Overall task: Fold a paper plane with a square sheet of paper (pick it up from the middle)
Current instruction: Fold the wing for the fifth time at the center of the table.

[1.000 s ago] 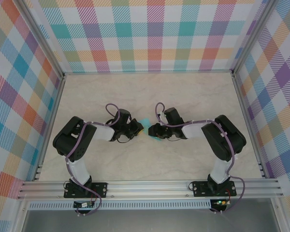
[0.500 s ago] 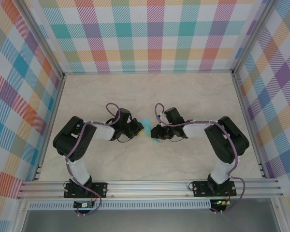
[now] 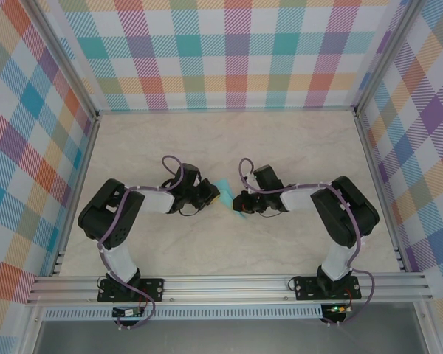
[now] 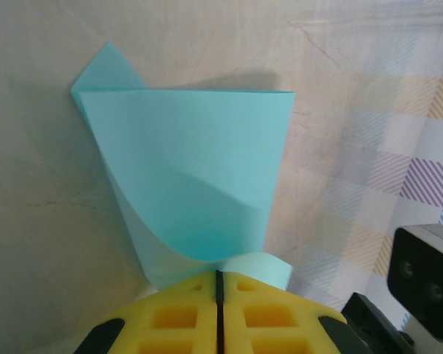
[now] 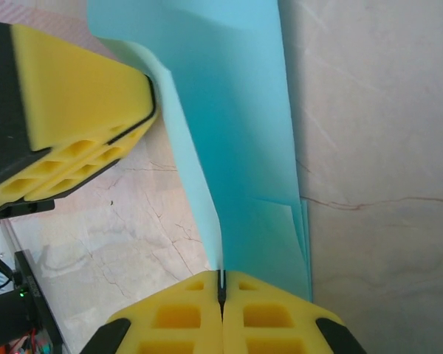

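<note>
Folded sheet of paper [image 4: 192, 169] was at the table's [image 3: 207, 140] middle, left gripper [image 4: 218, 276] pinched its left side, right gripper [image 5: 221, 277] its right.

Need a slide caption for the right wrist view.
Right gripper shut on the folded turquoise paper, with the left gripper close beside it.

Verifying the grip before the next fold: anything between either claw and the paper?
Nothing visible. The left claw and the right claw are each shut directly on an edge of the paper.
</note>
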